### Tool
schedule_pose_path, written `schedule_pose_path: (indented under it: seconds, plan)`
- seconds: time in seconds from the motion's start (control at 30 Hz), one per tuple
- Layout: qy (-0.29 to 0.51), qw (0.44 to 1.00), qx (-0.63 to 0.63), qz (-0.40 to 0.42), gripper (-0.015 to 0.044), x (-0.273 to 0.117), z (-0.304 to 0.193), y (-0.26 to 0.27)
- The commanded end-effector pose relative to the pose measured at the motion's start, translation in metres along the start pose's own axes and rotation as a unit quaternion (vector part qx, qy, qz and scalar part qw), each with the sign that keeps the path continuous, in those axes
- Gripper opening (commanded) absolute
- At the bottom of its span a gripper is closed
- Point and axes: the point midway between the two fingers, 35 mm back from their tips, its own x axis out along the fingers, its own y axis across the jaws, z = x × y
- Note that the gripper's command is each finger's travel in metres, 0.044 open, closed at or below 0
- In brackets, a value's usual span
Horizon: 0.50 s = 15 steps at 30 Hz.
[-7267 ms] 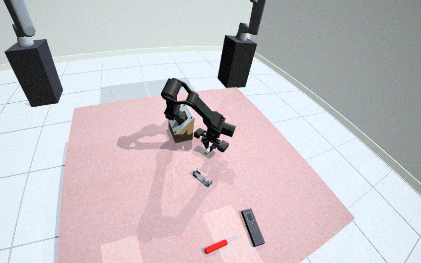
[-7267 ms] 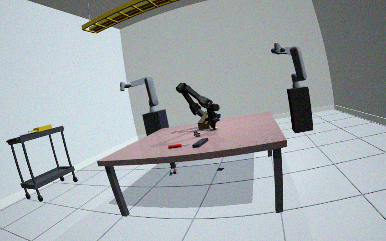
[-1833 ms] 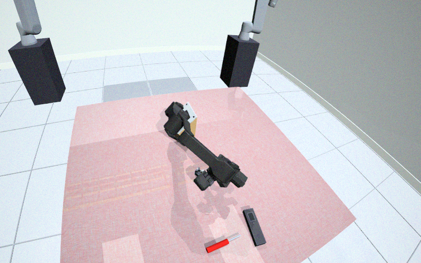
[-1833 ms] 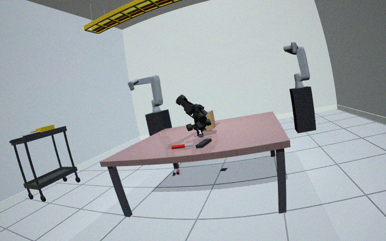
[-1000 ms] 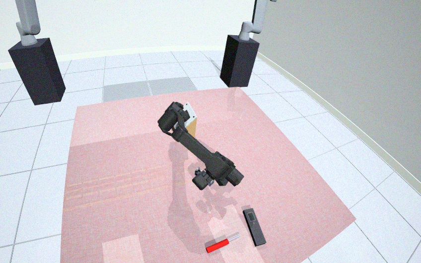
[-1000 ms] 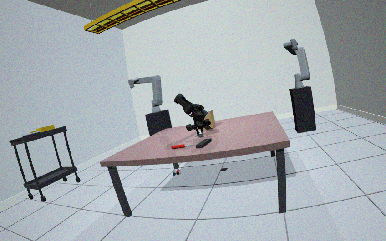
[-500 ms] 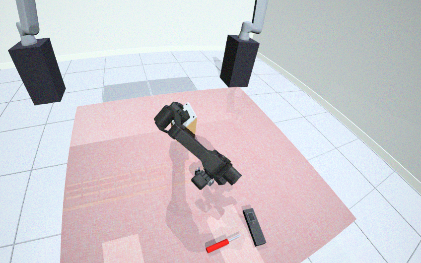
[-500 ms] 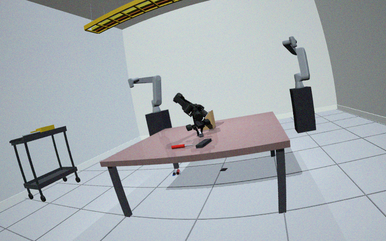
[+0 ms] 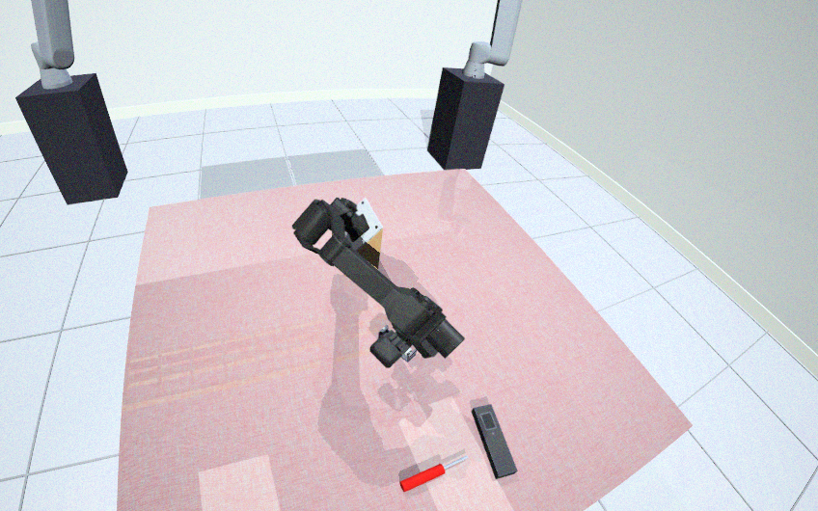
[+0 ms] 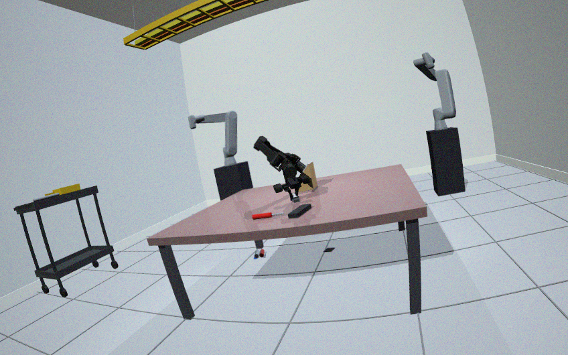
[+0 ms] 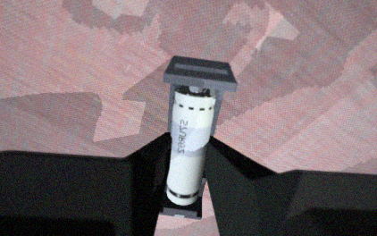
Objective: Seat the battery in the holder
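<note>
The white battery lies lengthwise over the dark grey holder in the wrist view, roughly in line with it. Its terminal end is at the edge of the raised lip at the holder's far end; how far it reaches under cannot be told. Its banded flat end is by the holder's near end wall. The spring is hidden, and whether the battery lies fully down is unclear. My gripper is shut on the battery, one black finger along each side. In the top and exterior views the arm largely hides battery and holder.
A red screwdriver and a dark oblong device lie on the pink table top toward the front. A tan block with a white plate stands close to the arm's base.
</note>
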Motion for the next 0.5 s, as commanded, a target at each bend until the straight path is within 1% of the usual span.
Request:
schedule_pose_path:
  seconds: [0.0, 0.47]
  plan:
    - [-0.013, 1.0, 0.002, 0.005, 0.0066, 0.0018, 0.0035, 0.0018]
    - [-0.041, 0.999, 0.0, 0.005, 0.0066, 0.0034, 0.0012, 0.0011]
